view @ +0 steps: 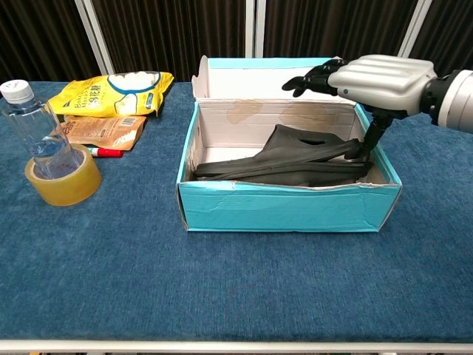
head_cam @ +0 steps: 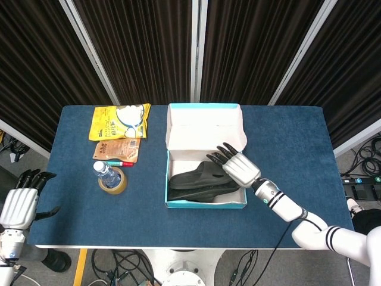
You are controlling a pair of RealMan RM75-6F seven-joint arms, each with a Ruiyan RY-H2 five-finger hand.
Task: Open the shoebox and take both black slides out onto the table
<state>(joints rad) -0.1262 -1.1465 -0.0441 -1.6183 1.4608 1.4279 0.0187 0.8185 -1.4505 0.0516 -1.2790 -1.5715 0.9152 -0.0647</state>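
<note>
Since the shoebox (view: 281, 211) sits open mid-table w/ both black slides (view: 295, 163) stacked inside, right hand (view: 380, 74) hovers above, fingers spread, empty. Slides prob. light, rubbery, bendy; grip top strap. Left hand (head_cam: 19, 205) idle, fingers apart.

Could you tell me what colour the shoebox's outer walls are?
Turquoise on the shoebox; the chest view shows it best.

Your right hand (head_cam: 239, 167) covers part of the upper black slide (head_cam: 202, 176), so you cannot tell whether it touches it. The lower slide (head_cam: 205, 193) shows mostly as an edge. Your left hand (head_cam: 19, 205) is missing from the chest view.
</note>
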